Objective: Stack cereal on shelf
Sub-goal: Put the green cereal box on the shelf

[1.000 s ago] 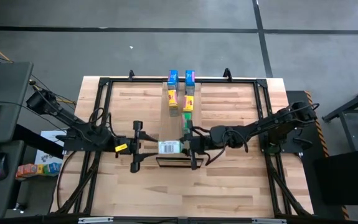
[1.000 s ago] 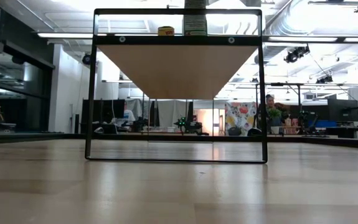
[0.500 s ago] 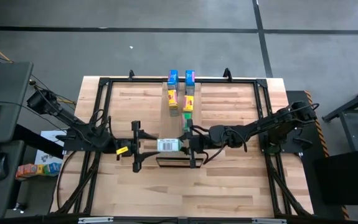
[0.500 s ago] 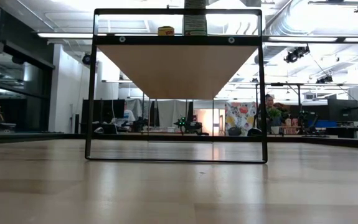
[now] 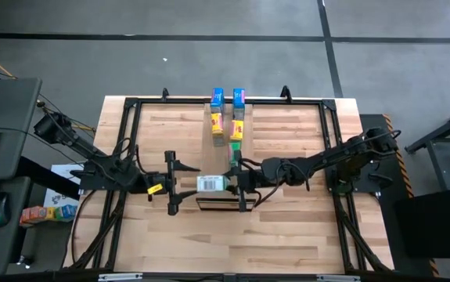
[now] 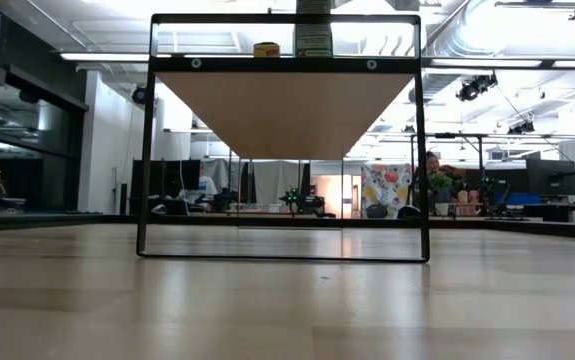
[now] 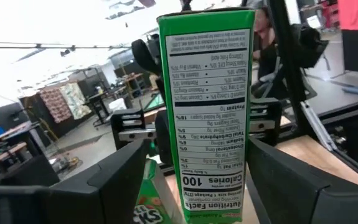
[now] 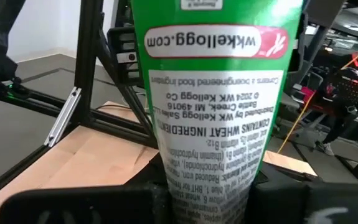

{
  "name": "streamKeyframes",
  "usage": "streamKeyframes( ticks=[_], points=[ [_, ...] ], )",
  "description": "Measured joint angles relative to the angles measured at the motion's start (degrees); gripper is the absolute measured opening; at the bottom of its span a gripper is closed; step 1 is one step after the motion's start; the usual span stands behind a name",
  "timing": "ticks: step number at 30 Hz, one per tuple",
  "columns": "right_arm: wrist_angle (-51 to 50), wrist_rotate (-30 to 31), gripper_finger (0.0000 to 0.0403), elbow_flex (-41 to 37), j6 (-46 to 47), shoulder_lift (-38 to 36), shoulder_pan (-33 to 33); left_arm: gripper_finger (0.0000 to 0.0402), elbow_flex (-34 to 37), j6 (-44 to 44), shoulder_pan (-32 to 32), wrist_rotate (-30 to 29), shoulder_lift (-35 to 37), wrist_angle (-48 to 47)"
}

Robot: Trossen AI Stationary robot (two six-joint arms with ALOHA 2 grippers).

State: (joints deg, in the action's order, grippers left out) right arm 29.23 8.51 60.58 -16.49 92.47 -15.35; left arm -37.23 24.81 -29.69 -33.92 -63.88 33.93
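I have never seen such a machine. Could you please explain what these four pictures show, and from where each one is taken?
This is a robot with two dark arms at a wooden table. Each arm ends in a two-finger gripper. One picture looks straight down from above. One looks level across the table top and sees the shelf, a pale board on a black frame, from below. The other two come from cameras on the wrists. Small cereal boxes stand on the shelf; from above, blue boxes and two yellow boxes show. In the middle, the right gripper holds a green box. The left gripper is open at the box's other end.
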Motion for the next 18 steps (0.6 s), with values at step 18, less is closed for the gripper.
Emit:
streamKeyframes(
  ticks=[18],
  points=[
    [0.07,1.99,0.0061,0.0,2.21,0.02,0.49,0.0267,-0.06,-4.91,2.71,8.1,-2.12,0.86]
  ],
)
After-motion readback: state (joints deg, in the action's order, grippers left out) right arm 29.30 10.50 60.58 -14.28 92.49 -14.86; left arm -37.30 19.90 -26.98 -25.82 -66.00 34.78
